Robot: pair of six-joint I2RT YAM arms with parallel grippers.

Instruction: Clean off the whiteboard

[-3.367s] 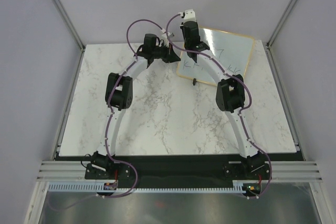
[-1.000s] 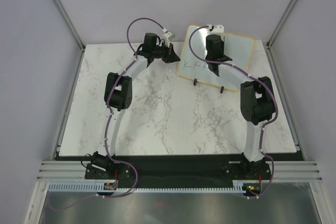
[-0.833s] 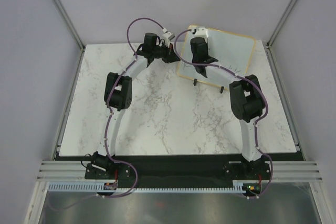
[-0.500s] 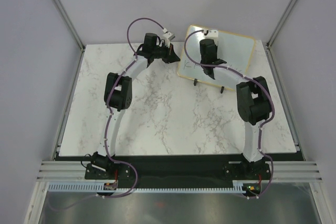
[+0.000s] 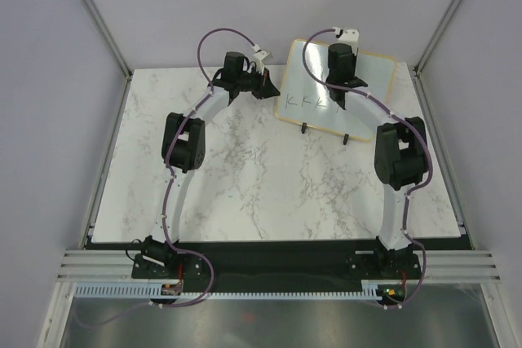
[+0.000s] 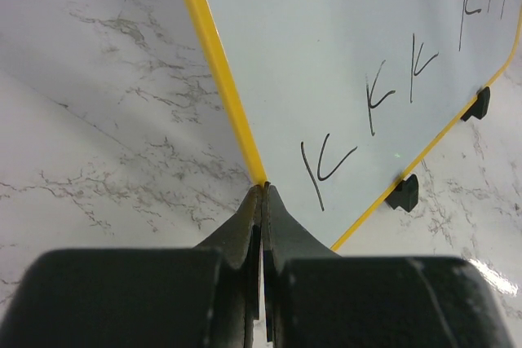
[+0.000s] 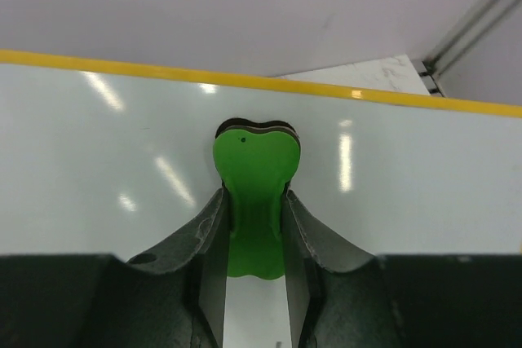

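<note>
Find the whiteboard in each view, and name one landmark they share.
Top external: whiteboard sits upper right of centre, propped on black feet.
Left wrist: whiteboard fills the upper right, its edge between the left gripper fingers.
Right wrist: whiteboard is a wide white band across the middle, behind the green eraser.
Shared landmark: its frame, yellow in both wrist views.

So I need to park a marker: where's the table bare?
Bare: the table between left arm and right arm, nearer than the whiteboard; also the strip outside the left arm. Crowded: far edge, where the left gripper pinches the whiteboard and the right gripper holds the eraser.
</note>
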